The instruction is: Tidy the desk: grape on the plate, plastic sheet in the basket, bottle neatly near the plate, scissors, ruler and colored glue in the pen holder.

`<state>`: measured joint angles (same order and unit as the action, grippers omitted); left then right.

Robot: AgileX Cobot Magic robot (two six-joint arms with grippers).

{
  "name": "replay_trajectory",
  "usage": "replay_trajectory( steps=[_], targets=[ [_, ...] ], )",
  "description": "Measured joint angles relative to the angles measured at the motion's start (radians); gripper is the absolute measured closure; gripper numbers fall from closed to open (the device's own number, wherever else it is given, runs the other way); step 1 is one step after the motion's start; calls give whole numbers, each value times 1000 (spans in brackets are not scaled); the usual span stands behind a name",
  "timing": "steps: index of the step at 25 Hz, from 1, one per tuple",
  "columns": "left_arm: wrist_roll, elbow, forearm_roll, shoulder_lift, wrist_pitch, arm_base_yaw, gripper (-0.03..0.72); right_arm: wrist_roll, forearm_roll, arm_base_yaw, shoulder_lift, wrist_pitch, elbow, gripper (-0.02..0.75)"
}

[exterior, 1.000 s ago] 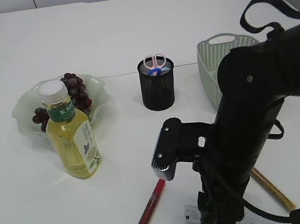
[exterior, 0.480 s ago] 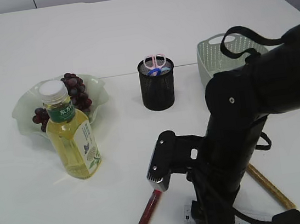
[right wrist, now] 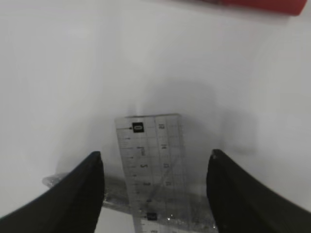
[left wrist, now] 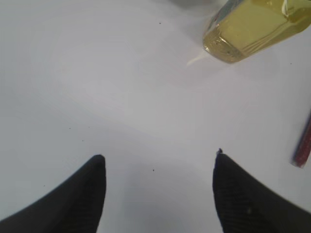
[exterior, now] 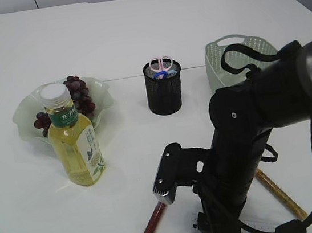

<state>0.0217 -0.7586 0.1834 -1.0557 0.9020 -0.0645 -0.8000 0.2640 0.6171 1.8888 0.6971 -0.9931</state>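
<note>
Surface: we see a white table [exterior: 133, 33], lit evenly, with a pale wall behind it.
Already placed: grapes [exterior: 79, 98] on the plate [exterior: 23, 114], bottle [exterior: 74, 140] upright just beside it, scissors [exterior: 162, 65] in the black pen holder [exterior: 164, 89]; basket [exterior: 235, 63] stands behind the right arm.
Ruler: the clear ruler [right wrist: 150, 165] lies flat at the near table edge, directly beneath the right gripper [right wrist: 153, 187].
Long axis: in the right wrist view we read the ruler running straight away from the camera, between the two fingers, so the jaws would close across its width.
Right gripper: jaws stand well apart, one on each side of the ruler, holding nothing.
Left gripper: the left gripper [left wrist: 158, 194] is also spread wide and empty, over bare table near the bottle's base.
Nearer arm: the right, plainly.
Glue sticks: red one [exterior: 153, 226] left of the arm, gold one [exterior: 281, 195] to its right, both still on the table.
Hedge: something glittery lies under the ruler; we think it may be a silver stick.
</note>
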Motion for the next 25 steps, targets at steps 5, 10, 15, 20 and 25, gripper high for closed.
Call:
replay_trajectory(
  steps=[5, 10, 15, 20, 25],
  targets=[
    [0, 0, 0, 0, -4, 0, 183, 0, 0, 0, 0, -13, 0, 395],
    [0, 0, 0, 0, -6, 0, 183, 0, 2, 0, 0, -19, 0, 463],
    [0, 0, 0, 0, -6, 0, 183, 0, 4, 0, -3, -20, 0, 464],
    [0, 0, 0, 0, -6, 0, 183, 0, 4, 0, -89, -20, 0, 464],
    [0, 0, 0, 0, -6, 0, 183, 0, 4, 0, -206, -20, 0, 465]
  ],
)
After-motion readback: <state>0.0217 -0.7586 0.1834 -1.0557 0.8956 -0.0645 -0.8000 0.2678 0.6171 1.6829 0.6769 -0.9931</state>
